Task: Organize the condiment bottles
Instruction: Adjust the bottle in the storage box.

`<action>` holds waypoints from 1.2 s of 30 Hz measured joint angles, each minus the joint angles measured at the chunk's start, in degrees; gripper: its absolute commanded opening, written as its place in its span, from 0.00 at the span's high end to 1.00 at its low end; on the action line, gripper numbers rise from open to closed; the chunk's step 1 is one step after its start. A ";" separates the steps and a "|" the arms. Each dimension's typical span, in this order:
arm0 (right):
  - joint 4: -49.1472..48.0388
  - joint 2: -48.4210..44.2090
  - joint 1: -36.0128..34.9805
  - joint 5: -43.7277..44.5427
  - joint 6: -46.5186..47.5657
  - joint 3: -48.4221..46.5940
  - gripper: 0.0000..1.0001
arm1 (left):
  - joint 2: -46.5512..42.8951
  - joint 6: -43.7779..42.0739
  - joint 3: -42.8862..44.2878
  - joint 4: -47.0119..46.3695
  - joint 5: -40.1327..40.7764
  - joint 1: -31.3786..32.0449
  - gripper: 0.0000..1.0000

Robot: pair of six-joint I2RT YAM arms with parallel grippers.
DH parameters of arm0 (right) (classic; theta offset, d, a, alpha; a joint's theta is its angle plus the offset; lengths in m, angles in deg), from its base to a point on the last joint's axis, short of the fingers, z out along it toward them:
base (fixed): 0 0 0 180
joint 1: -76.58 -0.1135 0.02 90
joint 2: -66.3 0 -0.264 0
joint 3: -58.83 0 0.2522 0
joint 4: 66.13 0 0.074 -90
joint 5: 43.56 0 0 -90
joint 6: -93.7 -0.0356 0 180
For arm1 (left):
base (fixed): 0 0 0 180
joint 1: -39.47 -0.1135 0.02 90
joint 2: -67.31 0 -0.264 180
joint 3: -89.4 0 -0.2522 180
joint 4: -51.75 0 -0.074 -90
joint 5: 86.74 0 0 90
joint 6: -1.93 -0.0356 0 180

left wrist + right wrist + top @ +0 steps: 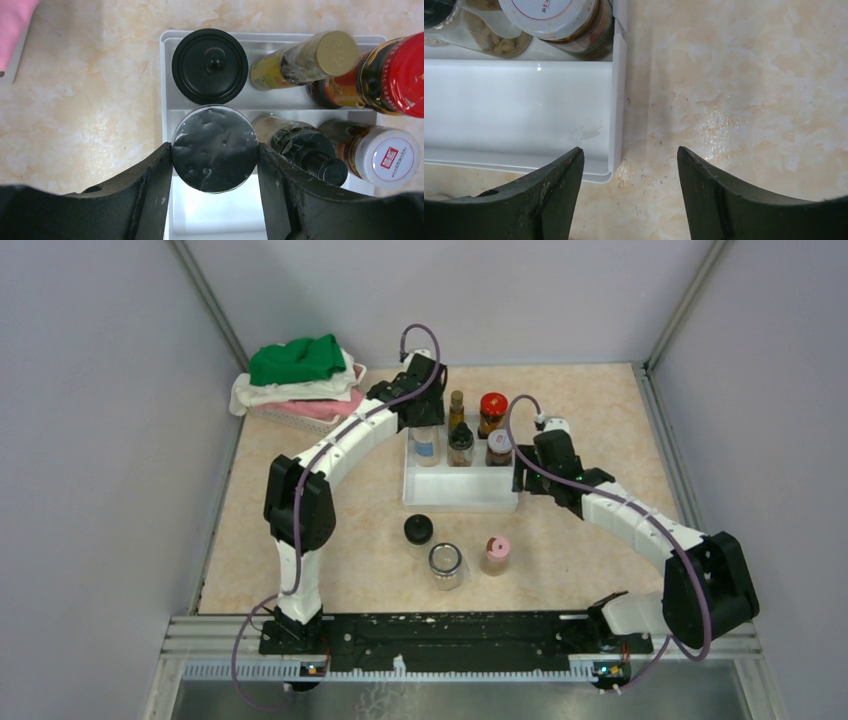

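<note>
White tray (460, 492) noted | tabletop (340, 540) recorded beige, marbled | caps logged: black cap (418, 529), silver cap (215, 148), red cap (493, 402), pink cap (497, 546)

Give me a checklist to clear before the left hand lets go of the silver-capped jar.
1. Left hand grips silver-capped jar: ok, fingers on both sides of cap.
2. Jar seated on white tray step: cannot tell.
3. Gap to black-capped jar behind: cannot tell, caps look close.
4. Right hand empty, open: ok.
5. Right hand clear of tray: ok, wall lies below its fingers.
</note>
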 measured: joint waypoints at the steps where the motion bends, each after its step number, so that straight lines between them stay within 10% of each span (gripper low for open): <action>1: -0.09 -0.07 0.02 0.00 0.00 0.24 0.32 | 0.61 0.44 0.98 0.57 0.37 0.13 0.41; 29: -1.77 -2.36 0.79 -1.86 0.02 5.49 0.32 | 2.51 15.80 4.42 10.01 13.38 3.76 0.40; 36: -1.70 -2.51 0.83 -2.34 0.02 6.03 0.32 | 4.07 16.90 5.86 12.31 14.32 3.76 0.19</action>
